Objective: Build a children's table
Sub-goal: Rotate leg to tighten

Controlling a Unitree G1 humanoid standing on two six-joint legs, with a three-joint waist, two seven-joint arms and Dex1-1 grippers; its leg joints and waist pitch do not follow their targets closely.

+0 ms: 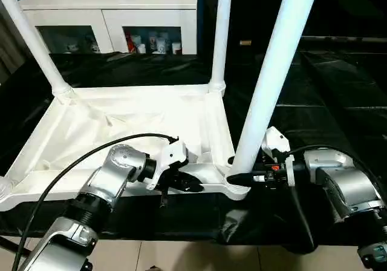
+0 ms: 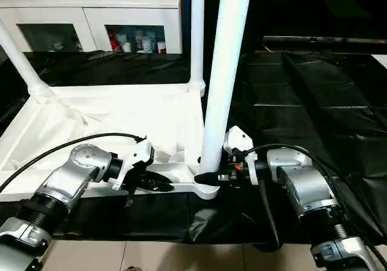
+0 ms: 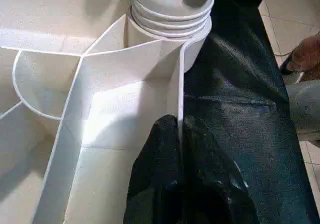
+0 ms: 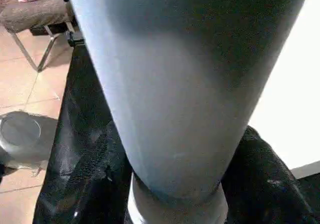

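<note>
The children's table lies upside down: its white tabletop (image 1: pixel 121 120) rests ribbed side up on the black cloth. Three white legs stand in corner sockets, at the far left (image 1: pixel 30 35), the far right (image 1: pixel 221 35) and the near right (image 1: pixel 272 71). My left gripper (image 1: pixel 190 185) is shut on the tabletop's thin near rim, just left of the near right socket; the rim runs between its fingers (image 3: pixel 160 149). My right gripper (image 1: pixel 239 177) grips the near right leg right above its socket, with one black finger (image 4: pixel 95 174) pressed on each side of the tube (image 4: pixel 175 84).
A white glass-door cabinet (image 1: pixel 109 17) stands behind the work table. Black cloth (image 1: pixel 326 89) covers the table to the right. The tabletop's near edge lies close to the work table's front edge, with tiled floor (image 1: pixel 181 256) below. A person's foot (image 3: pixel 305 59) and a chair (image 4: pixel 30 19) are nearby.
</note>
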